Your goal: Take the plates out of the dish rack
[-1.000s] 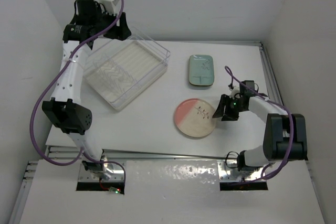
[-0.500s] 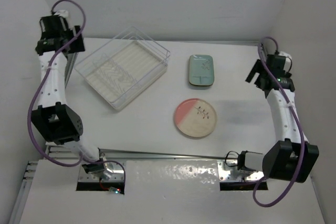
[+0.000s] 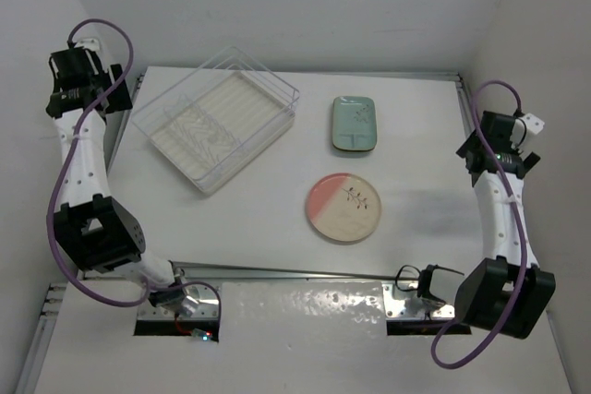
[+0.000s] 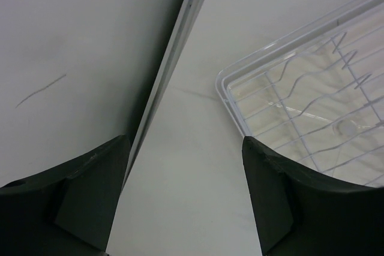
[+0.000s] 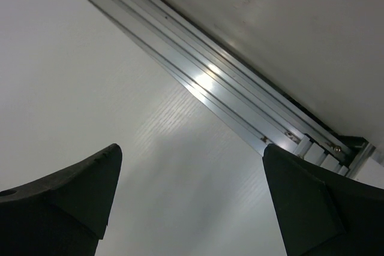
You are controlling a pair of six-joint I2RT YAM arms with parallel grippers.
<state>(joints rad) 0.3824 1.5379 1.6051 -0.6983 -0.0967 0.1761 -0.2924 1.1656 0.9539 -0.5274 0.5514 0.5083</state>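
2 plates on the white table, outside the dish rack; each arm at its own side edge.

The clear dish rack sits at an angle on the far-left part of the table, its ribbed whitish base and wire grid showing through. The round pink-and-cream plate lies flat near the middle, well apart from the rack. The pale blue-green rectangular plate lies flat just beyond it, to the rack's right. The left gripper hangs by the rack's left corner, jaws spread over bare table. The right gripper hangs at the right edge beside an aluminium rail, jaws likewise wide apart.
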